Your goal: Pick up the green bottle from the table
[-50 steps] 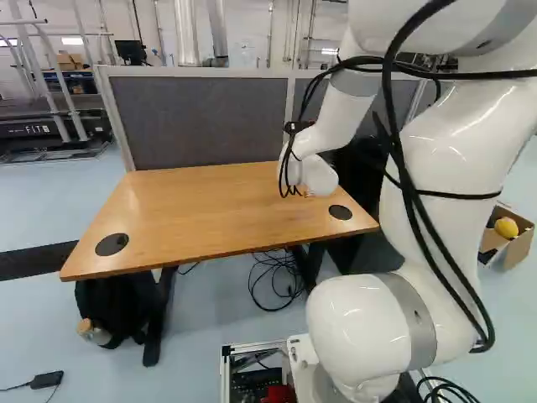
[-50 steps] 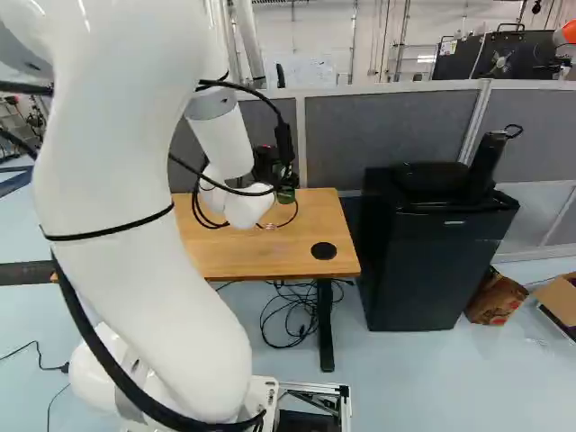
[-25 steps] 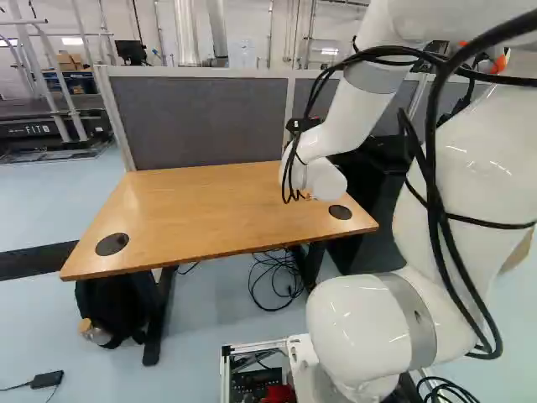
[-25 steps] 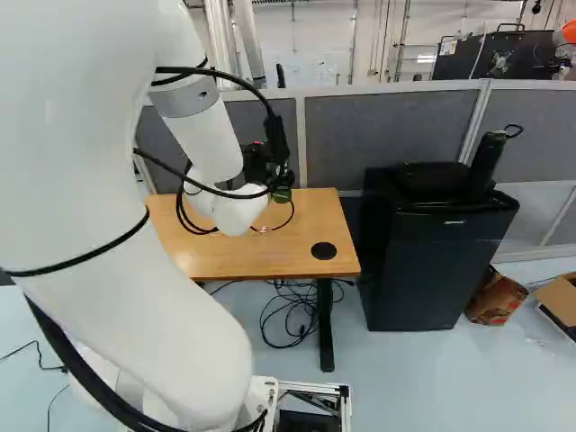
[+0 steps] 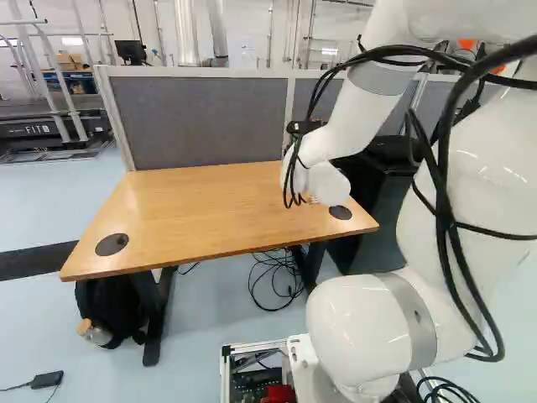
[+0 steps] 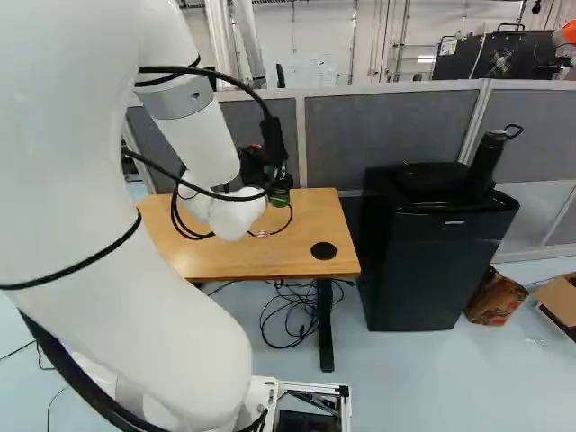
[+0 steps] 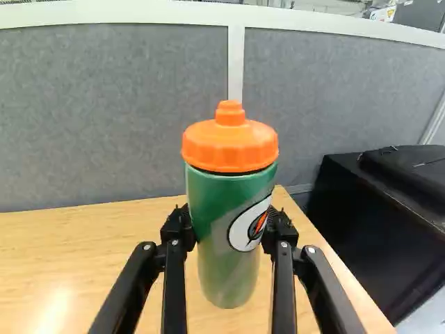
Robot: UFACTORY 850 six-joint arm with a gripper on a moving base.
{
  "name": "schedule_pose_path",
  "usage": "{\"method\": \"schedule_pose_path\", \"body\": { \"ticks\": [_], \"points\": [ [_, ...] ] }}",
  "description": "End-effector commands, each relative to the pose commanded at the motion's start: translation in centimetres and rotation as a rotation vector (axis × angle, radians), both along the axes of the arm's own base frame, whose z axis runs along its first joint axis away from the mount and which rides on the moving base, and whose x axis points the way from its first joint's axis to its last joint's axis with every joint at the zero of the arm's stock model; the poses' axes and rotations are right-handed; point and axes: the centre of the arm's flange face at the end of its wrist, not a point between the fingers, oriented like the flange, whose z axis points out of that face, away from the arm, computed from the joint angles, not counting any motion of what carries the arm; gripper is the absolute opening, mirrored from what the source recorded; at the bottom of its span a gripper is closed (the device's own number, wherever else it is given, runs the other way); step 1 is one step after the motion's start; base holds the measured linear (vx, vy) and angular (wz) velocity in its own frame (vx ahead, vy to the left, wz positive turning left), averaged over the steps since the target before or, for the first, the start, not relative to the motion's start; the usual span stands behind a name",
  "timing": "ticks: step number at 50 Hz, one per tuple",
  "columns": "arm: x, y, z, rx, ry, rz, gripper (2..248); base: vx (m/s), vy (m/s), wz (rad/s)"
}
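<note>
My gripper (image 6: 255,167) shows in the right base view as a dark shape behind the white wrist, over the far part of the table (image 6: 308,247). Beside it is the green bottle (image 6: 278,197), partly hidden. In the wrist view the bottle (image 7: 231,202), green with an orange cap, stands upright between the fingers of my gripper (image 7: 229,228). Both fingers press on its sides, so the gripper is shut on it. Whether its base touches the wood cannot be told. The left base view hides the bottle behind the arm.
Grey partition panels (image 5: 201,122) run behind the table. A black cabinet (image 6: 416,261) with dark items on top stands just right of the table in the right base view. Loose cables (image 5: 275,281) lie under the table, and a black bag (image 5: 113,311) sits by its leg.
The arm has drawn slightly back toward the base. The bottle has shifted slightly with the gripper against the table. The base has not moved.
</note>
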Motion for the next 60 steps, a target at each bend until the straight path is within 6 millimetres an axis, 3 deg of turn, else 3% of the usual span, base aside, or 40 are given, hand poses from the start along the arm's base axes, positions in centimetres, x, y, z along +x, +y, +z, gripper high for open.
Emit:
{"method": "schedule_pose_path", "body": {
  "ticks": [38,60],
  "points": [
    [-7.6,0.9,-2.3,-0.011,0.125,0.057,110,0.0,0.0,0.0],
    [-10.3,1.1,-3.4,-0.017,0.169,0.077,110,0.0,0.0,0.0]
  ]
}}
